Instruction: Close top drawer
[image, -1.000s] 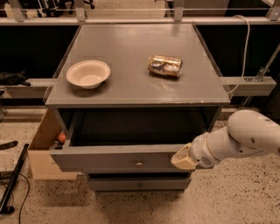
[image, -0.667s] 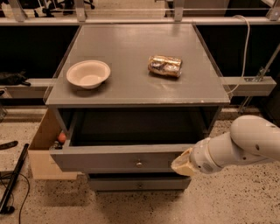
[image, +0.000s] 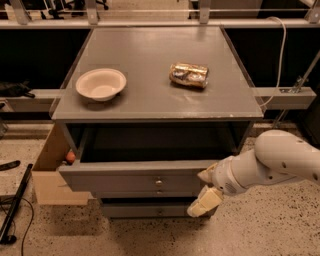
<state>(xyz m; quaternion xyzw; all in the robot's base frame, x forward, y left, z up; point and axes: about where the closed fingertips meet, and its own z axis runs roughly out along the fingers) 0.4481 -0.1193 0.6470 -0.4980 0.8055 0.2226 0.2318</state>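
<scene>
The top drawer (image: 135, 176) of the grey cabinet stands pulled out, its dark boxy interior open to view. Its flat grey front carries a small round metal knob (image: 159, 183) at the centre. My gripper (image: 205, 188) is at the right end of the drawer front, with one cream finger near the front's top edge and the other hanging lower, below the front. The white arm reaches in from the right.
On the cabinet top (image: 155, 95) lie a white bowl (image: 100, 84) at the left and a crumpled shiny snack bag (image: 188, 74) at the right. A lower drawer front (image: 150, 210) shows beneath. A cardboard box (image: 50, 175) stands at the cabinet's left side, with dark objects on the floor beyond it.
My gripper has opened wider at the right end of the drawer front. The drawer stands slightly further in than before.
</scene>
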